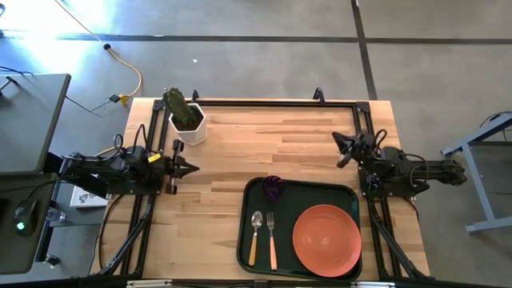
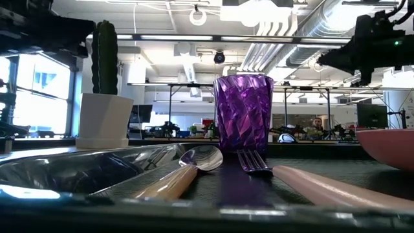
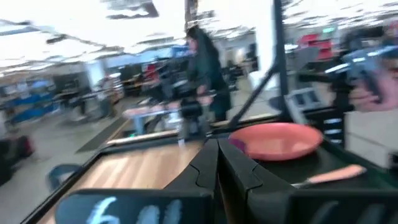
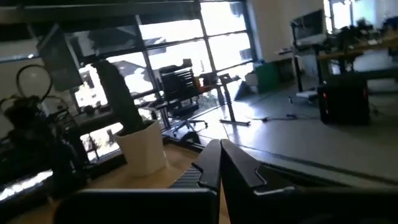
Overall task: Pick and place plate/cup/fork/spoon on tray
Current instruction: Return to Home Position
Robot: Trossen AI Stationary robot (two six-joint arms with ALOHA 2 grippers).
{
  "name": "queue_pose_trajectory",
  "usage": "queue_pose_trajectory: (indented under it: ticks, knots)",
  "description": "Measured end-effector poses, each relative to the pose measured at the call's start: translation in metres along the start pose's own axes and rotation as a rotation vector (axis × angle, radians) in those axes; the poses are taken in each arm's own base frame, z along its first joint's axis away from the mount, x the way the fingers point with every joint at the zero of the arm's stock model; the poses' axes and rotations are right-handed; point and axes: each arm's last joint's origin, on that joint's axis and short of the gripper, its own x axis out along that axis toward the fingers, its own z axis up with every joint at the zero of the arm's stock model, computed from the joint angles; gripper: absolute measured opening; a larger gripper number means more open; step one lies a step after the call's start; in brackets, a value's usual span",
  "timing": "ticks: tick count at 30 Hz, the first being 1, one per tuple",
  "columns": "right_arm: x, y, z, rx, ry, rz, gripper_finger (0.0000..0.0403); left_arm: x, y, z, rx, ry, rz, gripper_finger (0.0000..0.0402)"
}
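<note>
The dark green tray (image 1: 250, 240) lies at the table's near right. On it rest the orange plate (image 1: 326, 239), the purple cup (image 1: 274, 188) upright at its far left corner, and the spoon (image 1: 256, 237) and fork (image 1: 272, 240) side by side. My left gripper (image 1: 192, 168) is shut and empty at the table's left edge. My right gripper (image 1: 342, 149) is shut and empty at the right edge, beyond the tray's far right corner. In the low view the cup (image 2: 243, 113) stands behind the spoon (image 2: 191, 169) and fork (image 2: 291, 178).
A white pot with a green cactus (image 1: 186, 118) stands at the table's far left, near my left gripper. Bare wood lies between the two arms, in the table's middle and far part (image 1: 272, 140).
</note>
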Motion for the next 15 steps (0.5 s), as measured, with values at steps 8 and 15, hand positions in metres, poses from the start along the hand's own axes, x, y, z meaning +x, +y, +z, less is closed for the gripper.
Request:
queue_pose_trajectory:
  ticks: [8,15]
  knots:
    - [-0.001,0.004,-0.005,0.114,0.077,0.157,0.0000,-0.001,0.000,-0.014,-0.065,0.151,0.057,0.0000]
    - [-0.004,0.013,-0.010,0.117,0.191,0.505,0.0000,0.000,-0.001,-0.014,-0.183,0.145,0.019,0.0000]
